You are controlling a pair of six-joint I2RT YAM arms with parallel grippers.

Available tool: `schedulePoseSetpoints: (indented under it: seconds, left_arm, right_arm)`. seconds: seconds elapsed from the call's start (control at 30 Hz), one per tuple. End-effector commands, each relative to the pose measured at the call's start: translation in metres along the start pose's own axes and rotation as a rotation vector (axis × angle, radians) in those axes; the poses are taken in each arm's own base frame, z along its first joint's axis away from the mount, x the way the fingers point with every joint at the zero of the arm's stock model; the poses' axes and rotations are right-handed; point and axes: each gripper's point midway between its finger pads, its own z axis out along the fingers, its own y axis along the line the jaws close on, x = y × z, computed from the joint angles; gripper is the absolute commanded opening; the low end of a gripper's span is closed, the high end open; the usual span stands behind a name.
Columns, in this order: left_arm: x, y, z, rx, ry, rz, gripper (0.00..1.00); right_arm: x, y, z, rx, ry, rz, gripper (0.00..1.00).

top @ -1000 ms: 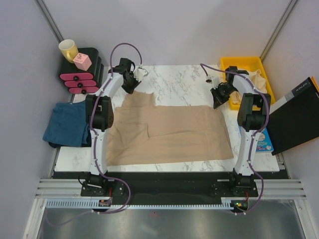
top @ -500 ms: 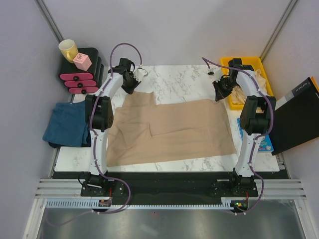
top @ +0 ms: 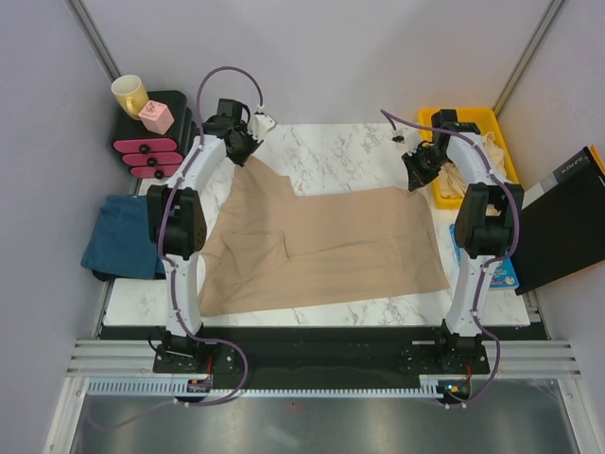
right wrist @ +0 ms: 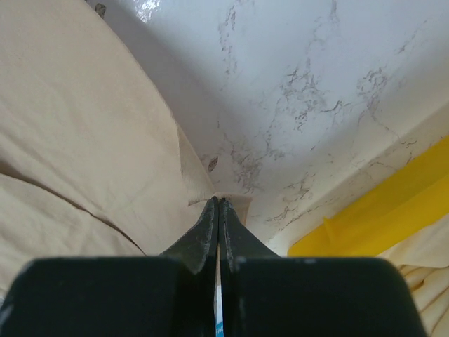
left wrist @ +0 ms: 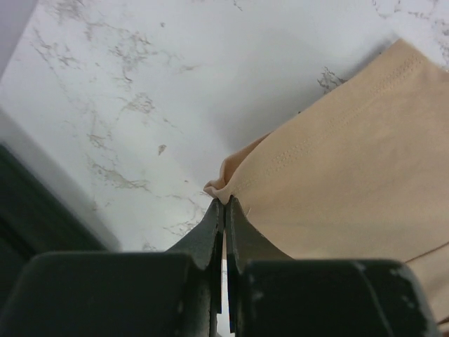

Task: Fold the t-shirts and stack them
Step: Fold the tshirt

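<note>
Stretching across the marble worktop (top: 331, 151), a tan t-shirt (top: 321, 246) lies spread between two robot arms. It covers most of the surface, from close to the left edge to close to the right edge, and its near hem runs along the near edge. The left gripper (top: 246, 154) is pinching the shirt's far-left corner close to the worktop's far-left corner. In the left wrist view its dark fingers (left wrist: 210, 235) are pressed together on a small fold of stitched hem, and the cloth is drawn up into a point there. The right gripper (top: 416, 177) is clamped in the same way on the shirt's far-right corner at the far right of the worktop. In the right wrist view its fingers (right wrist: 205, 235) meet on a thin lip of fabric above bare marble.

A yellow bin (top: 473, 118) sits at the far-right corner, just beside that grip, with beige t-shirts (top: 492, 151) heaped inside it. A teal-blue t-shirt (top: 123, 236) lies off the left edge, apart from the tan one. Beyond it, by the far-left corner, a black rack (top: 175, 102) carries a yellow mug (top: 129, 93) and a pink block (top: 156, 115). A black folder (top: 567, 227) leans past the right edge.
</note>
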Motion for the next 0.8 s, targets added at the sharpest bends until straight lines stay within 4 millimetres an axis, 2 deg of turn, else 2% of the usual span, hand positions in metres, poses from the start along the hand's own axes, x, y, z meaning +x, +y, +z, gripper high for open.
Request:
schedulePoseSetpoints:
  seconds: [0.0, 0.2, 0.3, 0.37, 0.43, 0.6, 0.77]
  left_arm:
    - [-0.04, 0.03, -0.051, -0.136, -0.119, 0.021, 0.02]
    - [-0.032, 0.033, -0.071, -0.176, -0.092, 0.085, 0.02]
    - [-0.022, 0.032, -0.074, -0.183, -0.062, 0.129, 0.02]
    - [-0.015, 0.039, -0.079, -0.214, -0.041, 0.137, 0.02]
    - [-0.012, 0.041, -0.08, -0.22, -0.039, 0.133, 0.02]
    - [-0.004, 0.042, -0.081, -0.234, -0.018, 0.131, 0.02]
    - [0.003, 0.045, -0.081, -0.253, -0.007, 0.131, 0.02]
  right_arm:
    - [-0.02, -0.001, -0.027, 0.052, -0.067, -0.043, 0.0]
    - [-0.027, -0.005, -0.036, 0.084, -0.08, -0.063, 0.0]
    - [-0.022, -0.011, -0.036, 0.116, -0.059, -0.067, 0.0]
    - [-0.018, -0.015, -0.035, 0.136, -0.047, -0.063, 0.0]
    - [-0.012, -0.026, -0.032, 0.193, -0.031, -0.052, 0.0]
    - [-0.013, -0.053, -0.041, 0.337, -0.086, 0.009, 0.0]
    - [-0.016, -0.062, -0.045, 0.373, -0.123, 0.04, 0.0]
